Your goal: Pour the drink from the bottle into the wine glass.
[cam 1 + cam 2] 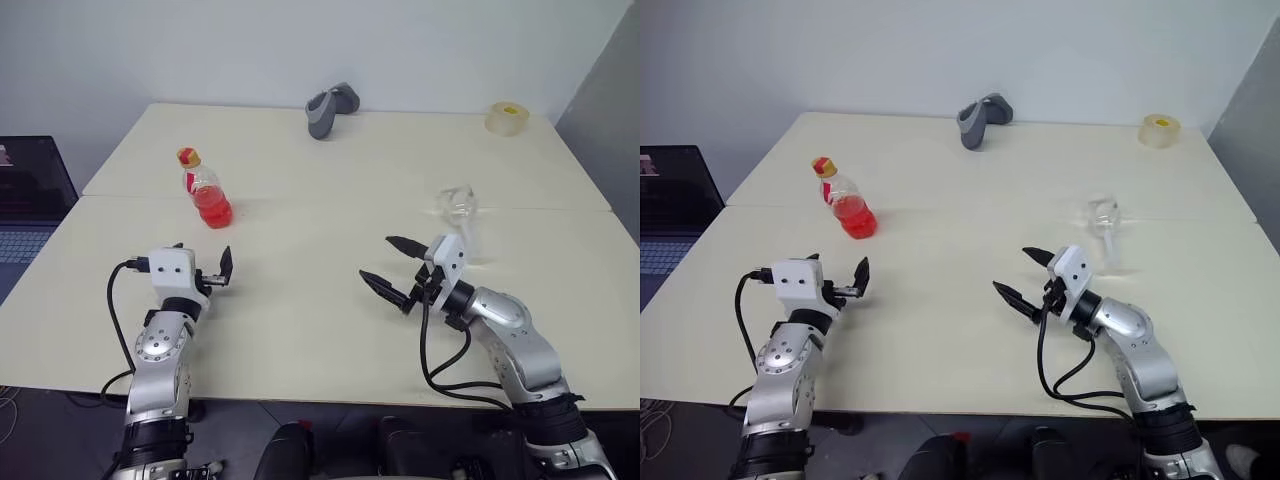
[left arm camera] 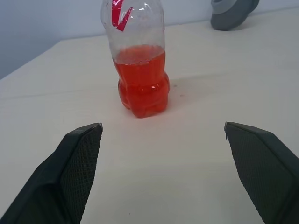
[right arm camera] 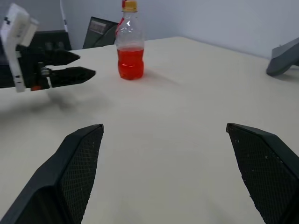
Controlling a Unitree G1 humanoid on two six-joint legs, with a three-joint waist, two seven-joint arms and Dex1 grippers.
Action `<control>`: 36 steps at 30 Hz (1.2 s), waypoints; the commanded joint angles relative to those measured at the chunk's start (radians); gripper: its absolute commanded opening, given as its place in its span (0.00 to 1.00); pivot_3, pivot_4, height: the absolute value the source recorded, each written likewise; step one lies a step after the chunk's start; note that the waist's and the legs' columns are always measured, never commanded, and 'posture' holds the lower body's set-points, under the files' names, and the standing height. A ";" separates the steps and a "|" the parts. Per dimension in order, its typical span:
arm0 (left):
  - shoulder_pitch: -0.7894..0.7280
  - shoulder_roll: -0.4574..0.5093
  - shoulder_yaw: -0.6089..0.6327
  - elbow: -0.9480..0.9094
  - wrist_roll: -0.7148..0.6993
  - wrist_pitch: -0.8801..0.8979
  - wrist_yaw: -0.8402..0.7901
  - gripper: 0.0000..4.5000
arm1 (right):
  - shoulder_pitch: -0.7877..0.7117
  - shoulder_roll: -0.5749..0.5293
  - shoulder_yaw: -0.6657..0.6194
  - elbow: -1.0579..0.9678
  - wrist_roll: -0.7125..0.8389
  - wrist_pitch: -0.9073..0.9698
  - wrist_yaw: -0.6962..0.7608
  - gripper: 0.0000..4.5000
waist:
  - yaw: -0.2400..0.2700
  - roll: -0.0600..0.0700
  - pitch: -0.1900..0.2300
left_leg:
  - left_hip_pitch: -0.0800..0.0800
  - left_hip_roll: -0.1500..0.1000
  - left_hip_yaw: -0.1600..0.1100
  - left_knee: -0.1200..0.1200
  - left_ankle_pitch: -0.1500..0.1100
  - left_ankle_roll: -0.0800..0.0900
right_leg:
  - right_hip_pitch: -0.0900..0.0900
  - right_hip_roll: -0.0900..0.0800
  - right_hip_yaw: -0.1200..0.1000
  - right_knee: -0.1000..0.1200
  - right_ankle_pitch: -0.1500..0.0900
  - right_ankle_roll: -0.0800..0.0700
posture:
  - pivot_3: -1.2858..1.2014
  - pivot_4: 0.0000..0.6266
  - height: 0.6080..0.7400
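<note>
The bottle (image 1: 205, 190) stands upright at the table's left, its yellow-red cap on. The red drink (image 1: 215, 211) fills its bulbous lower part. My left gripper (image 1: 205, 262) is open, a short way in front of the bottle and pointing at it, nothing between its fingers. In the left wrist view the bottle (image 2: 138, 60) stands ahead between the spread fingers (image 2: 70, 172). The clear wine glass (image 1: 458, 205) lies on its side at the right. My right gripper (image 1: 377, 258) hangs open just in front of and left of the glass, pointing left toward the bottle (image 3: 130, 44), empty.
A grey curved object (image 1: 330, 110) lies at the table's back middle and a roll of tape (image 1: 508, 117) at the back right. A laptop (image 1: 30, 195) sits off the table's left edge. A seam (image 1: 350, 203) runs across between the two tabletops.
</note>
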 commanded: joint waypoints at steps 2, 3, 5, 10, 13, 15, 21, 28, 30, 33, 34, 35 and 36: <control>-0.097 0.014 0.007 0.071 0.033 0.030 0.068 1.00 | -0.035 -0.013 0.009 -0.043 0.016 0.017 0.029 1.00 | 0.000 0.000 0.000 | 0.000 0.000 -0.001 0.000 0.000 0.000 | 0.000 0.000 -0.001 0.000 0.000 0.000 | 0.52 0.24 1.00; -0.117 0.017 0.005 0.089 0.038 0.031 0.074 1.00 | -0.036 -0.013 0.012 -0.041 0.011 0.014 0.027 1.00 | 0.001 0.000 0.000 | 0.000 0.000 -0.001 0.000 0.000 0.000 | 0.000 0.000 -0.001 0.000 0.000 0.000 | 0.52 0.24 1.00; -0.152 0.023 0.007 0.124 0.047 0.036 0.091 1.00 | -0.037 -0.011 0.018 -0.040 0.004 0.010 0.022 1.00 | 0.000 0.000 0.000 | 0.000 0.000 -0.001 0.000 0.000 0.000 | 0.000 0.000 -0.001 0.000 0.000 0.000 | 0.52 0.24 1.00; -0.259 0.035 0.015 0.257 0.044 0.034 0.112 1.00 | -0.045 0.003 0.036 -0.052 -0.007 0.010 0.008 1.00 | 0.000 0.000 0.000 | -0.001 0.000 -0.001 0.000 0.000 0.000 | -0.001 0.000 -0.001 0.000 0.000 0.000 | 0.52 0.24 1.00; -0.339 0.051 0.007 0.366 0.035 0.019 0.083 1.00 | -0.054 0.009 0.042 -0.062 -0.009 0.014 0.005 1.00 | 0.000 0.000 0.000 | -0.001 0.000 -0.001 0.000 0.000 0.000 | -0.001 0.000 -0.001 0.000 0.000 0.000 | 0.52 0.24 1.00; -0.397 0.062 0.008 0.449 0.029 0.008 0.067 1.00 | -0.061 0.012 0.045 -0.063 -0.013 0.013 0.003 1.00 | 0.000 0.000 0.000 | -0.001 0.000 -0.001 0.000 0.000 0.000 | -0.001 0.000 -0.001 0.000 0.000 0.000 | 0.52 0.24 1.00; -0.565 0.087 -0.003 0.701 0.044 -0.070 0.057 1.00 | -0.084 0.024 0.052 -0.056 -0.024 0.013 -0.009 1.00 | 0.000 -0.001 0.000 | -0.002 -0.001 -0.001 0.001 0.000 0.000 | -0.002 0.000 -0.003 0.000 0.000 0.000 | 0.52 0.24 1.00; -0.707 0.098 -0.025 0.933 0.076 -0.177 0.069 1.00 | -0.080 0.028 0.056 -0.060 -0.031 0.011 -0.020 1.00 | 0.000 -0.001 0.000 | -0.002 -0.001 0.000 0.001 0.000 0.000 | -0.002 0.000 -0.004 0.000 0.000 0.000 | 0.52 0.24 1.00; -0.729 0.098 -0.026 0.975 0.078 -0.197 0.072 1.00 | -0.077 0.028 0.056 -0.059 -0.032 0.009 -0.023 1.00 | -0.001 -0.001 0.000 | -0.002 -0.001 0.000 0.001 0.000 0.000 | -0.002 0.000 -0.004 0.000 0.000 0.000 | 0.52 0.24 1.00; -0.769 0.101 -0.005 1.045 0.063 -0.213 0.097 1.00 | -0.072 0.028 0.053 -0.058 -0.037 0.004 -0.029 1.00 | -0.001 -0.001 0.000 | -0.002 -0.001 0.000 0.001 0.000 0.000 | -0.002 0.000 -0.004 0.000 0.000 0.000 | 0.52 0.24 1.00; -0.782 0.103 0.002 1.066 0.058 -0.216 0.101 1.00 | -0.071 0.029 0.054 -0.058 -0.039 0.003 -0.031 1.00 | -0.001 -0.001 0.000 | -0.002 -0.001 0.000 0.001 0.000 0.000 | -0.002 0.000 -0.004 0.000 0.000 0.000 | 0.52 0.24 1.00; -0.791 0.104 0.005 1.081 0.056 -0.220 0.102 1.00 | -0.070 0.029 0.053 -0.057 -0.039 0.002 -0.032 1.00 | -0.001 -0.001 0.000 | -0.002 -0.001 0.000 0.001 0.000 0.000 | -0.002 0.000 -0.004 0.000 0.000 0.000 | 0.52 0.24 1.00; -0.798 0.105 0.007 1.093 0.054 -0.224 0.103 1.00 | -0.069 0.029 0.054 -0.057 -0.040 0.001 -0.033 1.00 | -0.001 -0.001 0.000 | -0.002 -0.001 0.000 0.001 0.000 0.000 | -0.002 0.000 -0.004 0.000 0.000 0.000 | 0.52 0.24 1.00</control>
